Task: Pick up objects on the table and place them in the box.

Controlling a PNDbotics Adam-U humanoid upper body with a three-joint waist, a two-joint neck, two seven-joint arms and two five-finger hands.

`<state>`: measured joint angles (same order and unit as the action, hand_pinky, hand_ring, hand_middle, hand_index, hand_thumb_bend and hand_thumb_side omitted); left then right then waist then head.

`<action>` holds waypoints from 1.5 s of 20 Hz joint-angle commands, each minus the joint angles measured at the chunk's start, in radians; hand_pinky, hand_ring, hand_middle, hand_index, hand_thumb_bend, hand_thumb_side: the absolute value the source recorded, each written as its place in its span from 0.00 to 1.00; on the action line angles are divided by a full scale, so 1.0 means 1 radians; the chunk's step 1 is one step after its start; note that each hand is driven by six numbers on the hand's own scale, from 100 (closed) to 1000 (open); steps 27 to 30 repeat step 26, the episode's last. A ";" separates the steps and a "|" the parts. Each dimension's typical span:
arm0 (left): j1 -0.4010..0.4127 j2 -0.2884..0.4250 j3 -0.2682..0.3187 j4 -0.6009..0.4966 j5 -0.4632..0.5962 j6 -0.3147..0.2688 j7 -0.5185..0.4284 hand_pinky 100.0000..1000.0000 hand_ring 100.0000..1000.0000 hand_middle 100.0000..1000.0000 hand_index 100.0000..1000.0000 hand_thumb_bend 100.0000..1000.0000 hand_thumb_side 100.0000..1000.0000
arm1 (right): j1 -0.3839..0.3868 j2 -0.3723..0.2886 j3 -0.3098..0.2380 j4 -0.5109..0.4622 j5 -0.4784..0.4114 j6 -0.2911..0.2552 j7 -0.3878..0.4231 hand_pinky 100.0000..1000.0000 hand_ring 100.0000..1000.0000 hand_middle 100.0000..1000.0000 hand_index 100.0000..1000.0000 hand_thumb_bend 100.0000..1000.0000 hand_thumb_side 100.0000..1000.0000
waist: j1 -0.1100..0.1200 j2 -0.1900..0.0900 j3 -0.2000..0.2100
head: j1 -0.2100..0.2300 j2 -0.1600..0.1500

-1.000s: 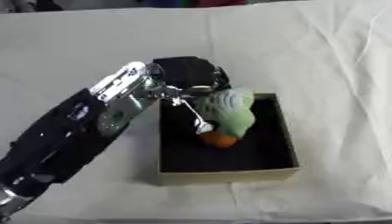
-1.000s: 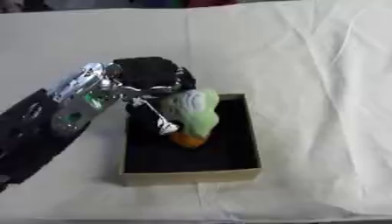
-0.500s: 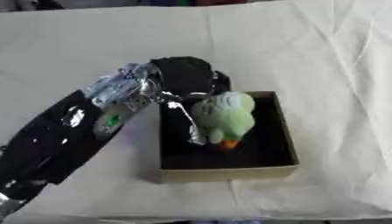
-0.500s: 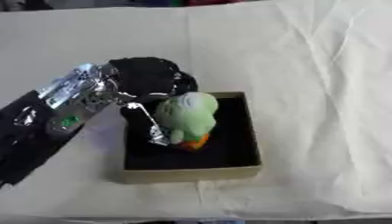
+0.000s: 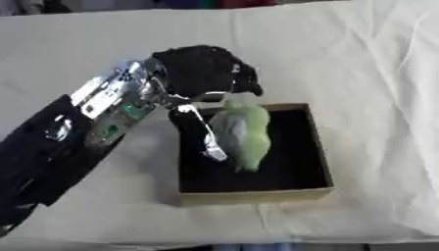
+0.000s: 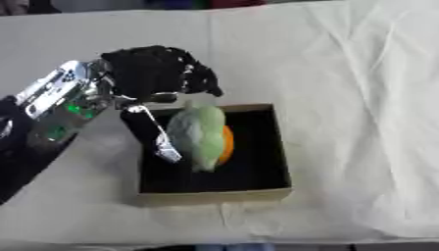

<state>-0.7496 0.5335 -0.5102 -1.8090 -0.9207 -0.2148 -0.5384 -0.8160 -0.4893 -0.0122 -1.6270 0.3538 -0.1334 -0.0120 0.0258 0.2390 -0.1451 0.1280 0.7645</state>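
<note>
Cloth point(image 5: 360, 59), pale and creased, covers the whole table, and a shallow box point(image 5: 257, 195) with tan walls and a black floor sits on it. A light green plush toy point(image 5: 244, 135) with an orange patch hangs over the box's left half, its lower end down inside. The left hand point(image 5: 206, 73), black, hovers above the box's far left corner, fingers open above the toy's upper end; one silver finger point(image 5: 210, 142) runs down the toy's left side, hiding part of the box floor.

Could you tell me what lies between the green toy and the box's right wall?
Only the bare black floor of the box lies right of the green toy, in the right eye view.
</note>
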 commanded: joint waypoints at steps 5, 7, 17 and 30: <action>-0.017 0.034 0.060 -0.086 0.074 0.059 0.014 0.76 0.73 0.75 0.87 0.55 0.78 | -0.009 -0.013 -0.009 -0.010 0.001 0.002 0.003 0.84 0.86 0.74 0.79 0.00 0.80 | -0.006 -0.027 0.007 | -0.002 0.004; -0.017 0.036 0.071 -0.102 0.087 0.070 0.018 0.75 0.72 0.74 0.87 0.53 0.78 | -0.009 -0.013 -0.009 -0.010 0.002 0.002 0.005 0.83 0.86 0.74 0.79 0.00 0.80 | -0.007 -0.029 0.009 | -0.003 0.004; 0.034 0.067 0.165 -0.187 0.263 0.114 0.163 0.73 0.64 0.70 0.86 0.20 0.75 | -0.011 -0.016 -0.012 -0.019 0.003 0.001 -0.003 0.83 0.86 0.74 0.79 0.00 0.79 | -0.011 -0.029 0.022 | -0.017 0.005; 0.204 0.157 0.334 -0.191 0.445 0.142 0.426 0.72 0.61 0.68 0.85 0.00 0.74 | -0.009 -0.029 -0.015 -0.037 -0.001 0.000 -0.018 0.83 0.86 0.74 0.79 0.00 0.78 | -0.019 -0.020 0.033 | -0.040 0.005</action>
